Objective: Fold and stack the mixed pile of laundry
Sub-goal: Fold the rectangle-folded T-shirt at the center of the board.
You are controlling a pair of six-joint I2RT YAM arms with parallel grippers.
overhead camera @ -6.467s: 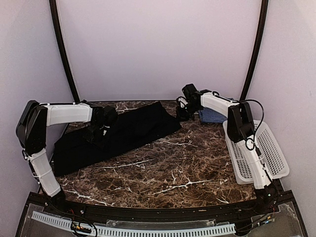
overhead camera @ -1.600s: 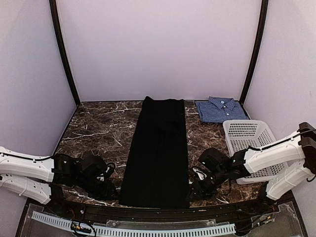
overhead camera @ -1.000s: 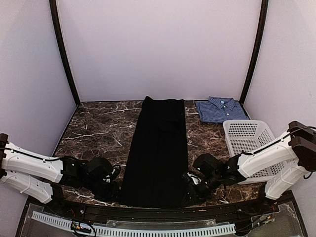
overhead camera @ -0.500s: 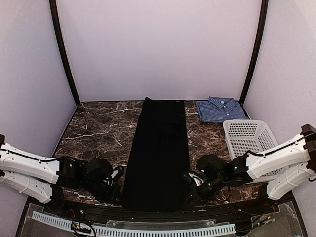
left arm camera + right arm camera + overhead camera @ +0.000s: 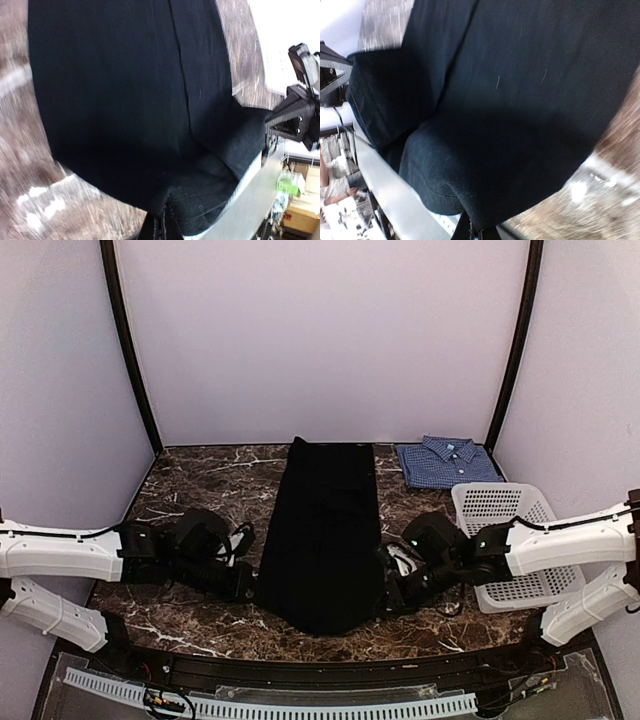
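The left gripper (image 5: pixel 246 586) is closed tight on the near left corner of the black garment (image 5: pixel 325 525). In the left wrist view a fold of the dark cloth (image 5: pixel 125 100) is pinched between its fingers at the 6 o'clock edge. The right gripper (image 5: pixel 386 590) is also closed, on the near right corner of the same garment. In the right wrist view the cloth (image 5: pixel 520 100) bunches into a rounded fold just above its fingers.

In the top view the two grippers face each other, the left one at 9 o'clock of the garment's near end and the right one at 3 o'clock. Between them the near edge of the cloth hangs in a rounded curve toward 6 o'clock.

From there the black garment runs as one long strip along the middle of the marble table (image 5: pixel 200 490) toward 12 o'clock, and it lies flat at the far end.

At about 1 o'clock from the table's middle, close to the back wall, the blue-and-white checked shirt (image 5: pixel 445 462) lies folded with its collar up. It lies just beside the far end of the black garment.

At about 3 to 4 o'clock stands the white perforated basket (image 5: pixel 498 502), and the right forearm passes over its near part. Both garments are outside the basket, on the table.
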